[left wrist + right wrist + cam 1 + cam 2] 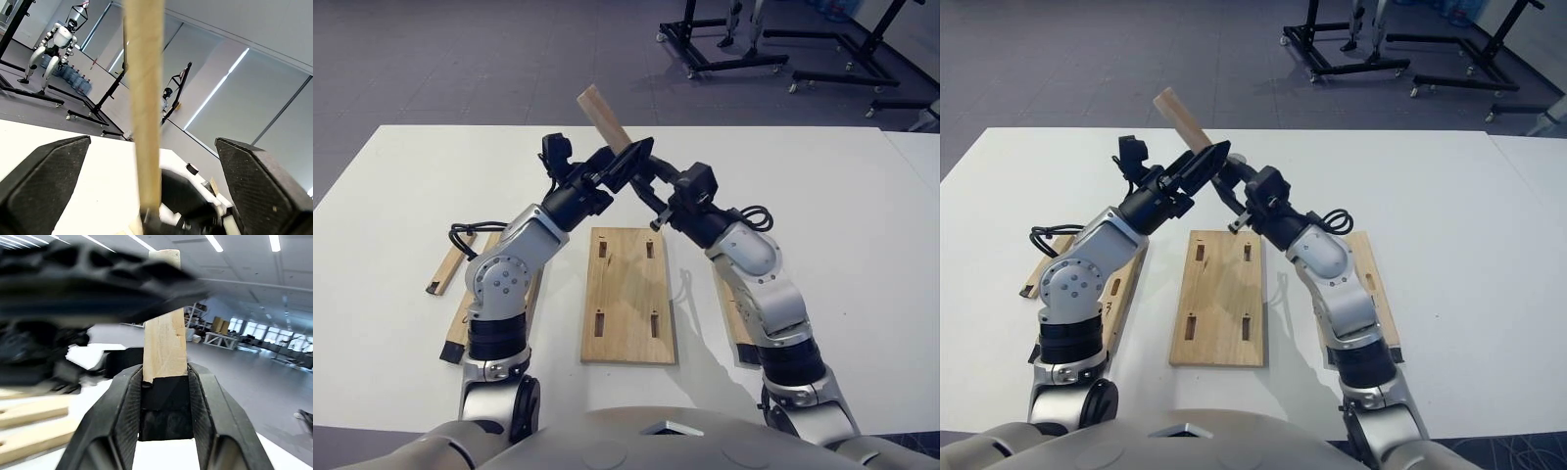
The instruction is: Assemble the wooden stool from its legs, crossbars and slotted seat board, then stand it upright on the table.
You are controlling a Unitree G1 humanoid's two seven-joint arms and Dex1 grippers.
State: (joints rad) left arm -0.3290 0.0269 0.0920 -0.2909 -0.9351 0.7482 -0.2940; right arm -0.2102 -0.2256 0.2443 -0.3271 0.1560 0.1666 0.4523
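The stool leg (604, 116) hangs above the slotted seat board (626, 294), tilting up toward the robot's left. The right end effector (165, 374) is clamped on its black end. The left end effector (151, 141) has its fingers apart around it.

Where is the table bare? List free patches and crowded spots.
Free: the right side of the table beyond the right-hand pieces; the far strip behind the leg; the far-left corner. Crowded: both lanes beside the seat board, taken by arms and the left-hand pieces, and above its far end, where left gripper and right gripper meet at the leg.
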